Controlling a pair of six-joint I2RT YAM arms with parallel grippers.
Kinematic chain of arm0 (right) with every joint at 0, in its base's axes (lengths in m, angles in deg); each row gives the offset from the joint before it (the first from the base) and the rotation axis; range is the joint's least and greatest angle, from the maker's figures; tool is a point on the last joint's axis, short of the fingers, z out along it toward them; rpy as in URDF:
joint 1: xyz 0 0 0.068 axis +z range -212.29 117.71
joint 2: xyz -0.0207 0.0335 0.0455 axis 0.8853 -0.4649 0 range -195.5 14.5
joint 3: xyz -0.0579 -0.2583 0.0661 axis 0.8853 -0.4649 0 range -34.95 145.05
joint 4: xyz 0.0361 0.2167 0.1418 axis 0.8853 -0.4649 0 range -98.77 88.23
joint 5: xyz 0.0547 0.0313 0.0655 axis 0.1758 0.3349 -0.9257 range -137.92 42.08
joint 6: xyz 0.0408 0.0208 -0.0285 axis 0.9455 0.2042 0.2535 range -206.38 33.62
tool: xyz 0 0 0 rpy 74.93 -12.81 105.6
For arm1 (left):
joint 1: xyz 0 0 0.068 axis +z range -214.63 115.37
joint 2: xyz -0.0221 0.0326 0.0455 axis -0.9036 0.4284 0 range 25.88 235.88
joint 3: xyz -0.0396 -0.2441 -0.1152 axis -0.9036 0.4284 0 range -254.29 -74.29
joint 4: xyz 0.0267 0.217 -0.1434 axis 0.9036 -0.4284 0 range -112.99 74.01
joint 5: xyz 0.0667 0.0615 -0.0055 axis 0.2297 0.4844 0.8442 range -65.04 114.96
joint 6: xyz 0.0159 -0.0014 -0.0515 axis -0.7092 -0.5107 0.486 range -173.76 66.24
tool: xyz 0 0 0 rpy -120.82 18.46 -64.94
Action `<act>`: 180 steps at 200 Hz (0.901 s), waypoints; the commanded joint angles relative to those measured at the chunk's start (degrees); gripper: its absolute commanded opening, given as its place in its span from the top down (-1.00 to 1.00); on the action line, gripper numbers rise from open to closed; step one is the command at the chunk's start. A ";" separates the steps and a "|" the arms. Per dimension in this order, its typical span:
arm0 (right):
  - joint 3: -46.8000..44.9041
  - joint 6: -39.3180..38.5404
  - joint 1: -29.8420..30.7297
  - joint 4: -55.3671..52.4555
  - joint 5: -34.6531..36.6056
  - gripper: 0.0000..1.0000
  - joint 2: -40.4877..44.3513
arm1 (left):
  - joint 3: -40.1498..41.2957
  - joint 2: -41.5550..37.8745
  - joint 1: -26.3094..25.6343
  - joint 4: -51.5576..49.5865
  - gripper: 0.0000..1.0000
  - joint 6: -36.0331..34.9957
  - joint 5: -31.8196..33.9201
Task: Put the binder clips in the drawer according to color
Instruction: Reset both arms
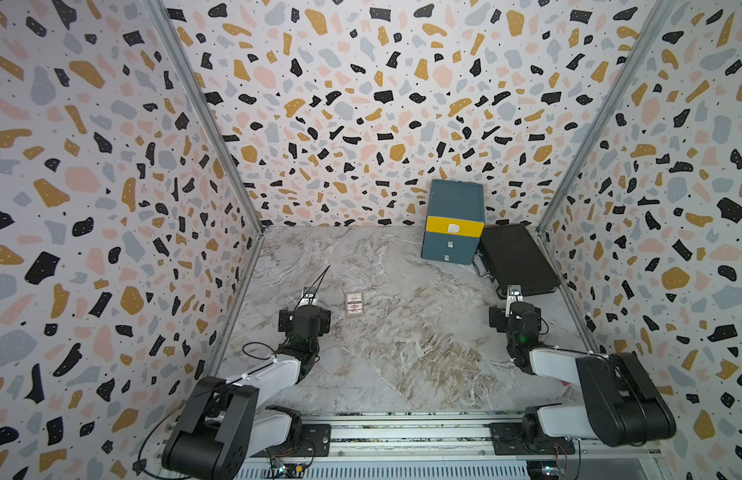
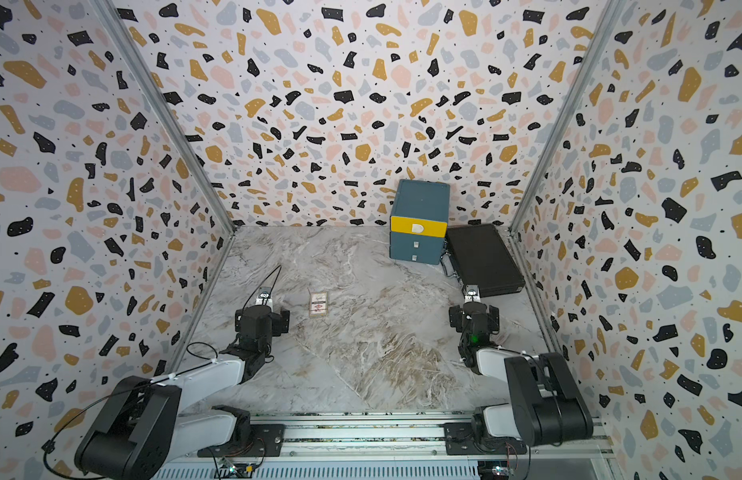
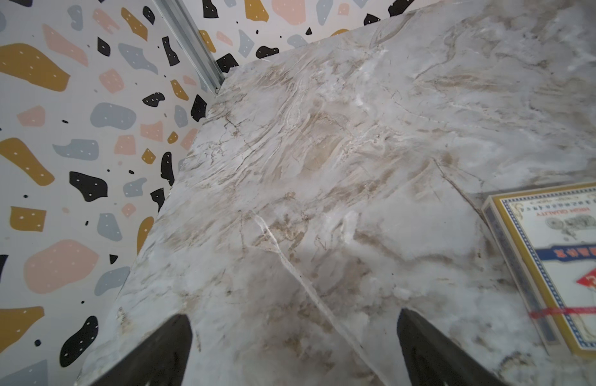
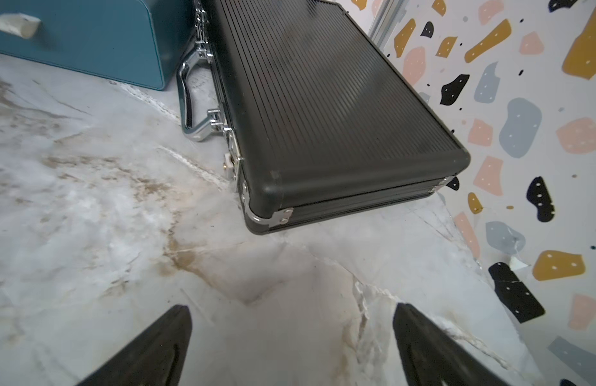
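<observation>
Top views, both: found the drawer [image 1: 454, 224] at the far edge of the marble table [image 1: 402, 365], backed against the rear wall and right of centre. Noted a yellow front uppermost and two teal fronts beneath. Logged a flat black case [image 1: 517, 259] just beside it on the right. Spotted a small printed card box [image 1: 354, 304] lying flat near the left gripper [image 1: 310, 292], apart from it. Placed the right gripper [image 1: 514, 291] close to the case's near corner. Could not read either claw's spread from above.

Left wrist view: saw both dark fingers [image 3: 163, 351] spread wide over bare marble, holding nothing. Caught the card box off to one side, partly cut by the frame.

Right wrist view: saw fingers [image 4: 156, 347] likewise spread wide, gripping nothing. Recorded the case ahead on the table, its chrome handle [image 4: 189, 100] near the drawer's lowest teal front. Noted one white tab handle [image 4: 17, 25] there.
</observation>
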 commanded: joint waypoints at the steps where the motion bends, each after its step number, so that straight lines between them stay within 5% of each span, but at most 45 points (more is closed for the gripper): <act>1: -2.45 -2.15 -0.72 24.23 -1.09 -1.00 -7.07 | 1.19 4.73 2.29 16.72 -0.99 3.19 -0.07; 21: -1.34 -1.41 -0.96 17.33 -2.91 -1.00 -4.47 | 1.69 11.92 3.27 26.32 -0.99 1.27 -3.28; 41: -1.49 -1.82 -1.22 18.83 -4.83 -1.00 -5.12 | 0.05 9.23 4.03 18.26 -0.99 3.40 -4.04; 95: 2.92 -1.14 -4.19 10.52 -12.65 -1.00 -5.34 | 0.22 10.13 4.27 19.95 -0.99 3.41 -4.19; 180: 4.25 -0.67 -4.76 7.32 -13.18 -1.00 -5.03 | -0.64 10.21 4.27 18.54 -0.99 1.79 -7.87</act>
